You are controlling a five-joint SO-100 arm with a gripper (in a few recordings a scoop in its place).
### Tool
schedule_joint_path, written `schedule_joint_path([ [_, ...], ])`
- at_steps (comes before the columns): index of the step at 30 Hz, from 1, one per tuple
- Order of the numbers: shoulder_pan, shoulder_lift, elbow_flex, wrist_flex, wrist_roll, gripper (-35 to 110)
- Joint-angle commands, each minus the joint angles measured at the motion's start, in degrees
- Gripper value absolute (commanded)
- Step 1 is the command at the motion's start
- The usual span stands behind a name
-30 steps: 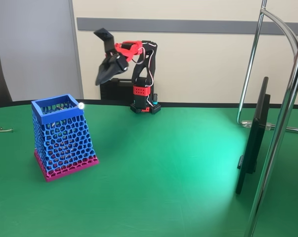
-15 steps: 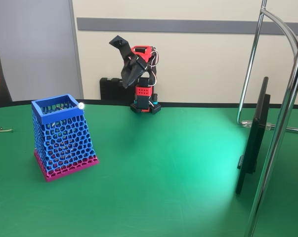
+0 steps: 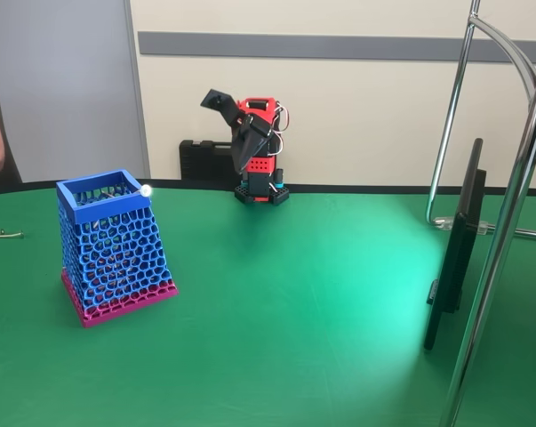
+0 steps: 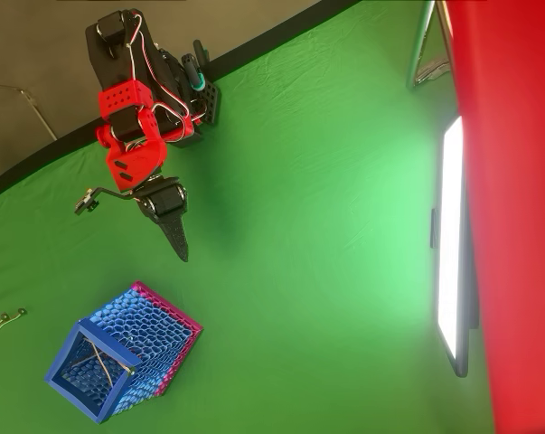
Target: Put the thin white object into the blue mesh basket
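The overhead view is showing the thin white object [image 4: 98,359] lying slantwise inside the blue mesh basket [image 4: 69,384]; the gripper [image 4: 183,253] is pressed together, empty.

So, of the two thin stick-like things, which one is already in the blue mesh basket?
The thin white object: it lies slantwise inside the blue mesh basket, its bright tip at the rim. The greyish wire-like piece lies on the green table, apart.

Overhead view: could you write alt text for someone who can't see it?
A thin white object lies across the inside of a blue mesh basket on a green table. The red-and-black arm's gripper hangs apart from it, jaws together and holding nothing.
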Motion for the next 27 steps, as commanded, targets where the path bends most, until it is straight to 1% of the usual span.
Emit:
schedule_joint_path([
  [1,-0.44,4.48,3.78,-0.88,3.25,0],
  [9,-0.79,13.45,11.43,2.99,18.72,0],
  [12,-1.49,16.52,13.80,5.71,21.27,0],
  [18,-1.76,17.23,16.26,7.12,27.42,0],
  [27,-2.72,20.39,17.40,12.04,31.46,1],
])
